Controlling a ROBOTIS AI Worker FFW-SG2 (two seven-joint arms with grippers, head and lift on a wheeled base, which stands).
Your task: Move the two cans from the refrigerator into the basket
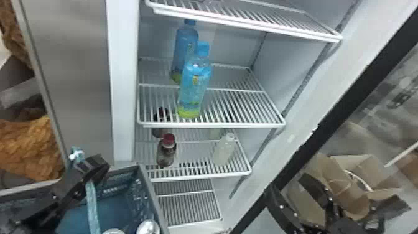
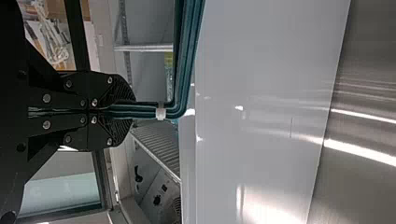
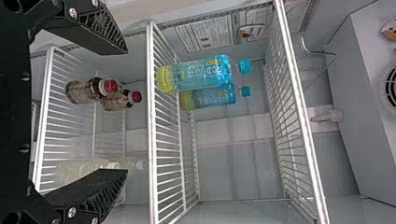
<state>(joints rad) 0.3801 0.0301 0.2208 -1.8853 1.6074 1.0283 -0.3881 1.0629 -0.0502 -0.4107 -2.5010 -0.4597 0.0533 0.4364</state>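
Note:
My left gripper (image 1: pixel 93 166) is at the lower left in the head view, at the handle of the blue basket (image 1: pixel 141 177). In the left wrist view the same gripper (image 2: pixel 133 110) is shut on the teal handle (image 2: pixel 149 112). Two cans stand in the basket: one silver top (image 1: pixel 148 227) near its right wall, another (image 1: pixel 113 231) beside it, cut off by the bottom edge. My right gripper (image 1: pixel 289 186) is at the lower right, by the refrigerator's door side. The right wrist view has this gripper (image 3: pixel 127 112) open, nothing between its fingers, facing the shelves.
Two blue bottles (image 1: pixel 194 87) stand on the middle shelf (image 1: pixel 239 105). The shelf below holds red-capped bottles (image 1: pixel 166 152) and pale bottles (image 1: pixel 224 151). A white shelf (image 1: pixel 248 18) spans the top. The open door's black frame (image 1: pixel 339 109) slants along the right.

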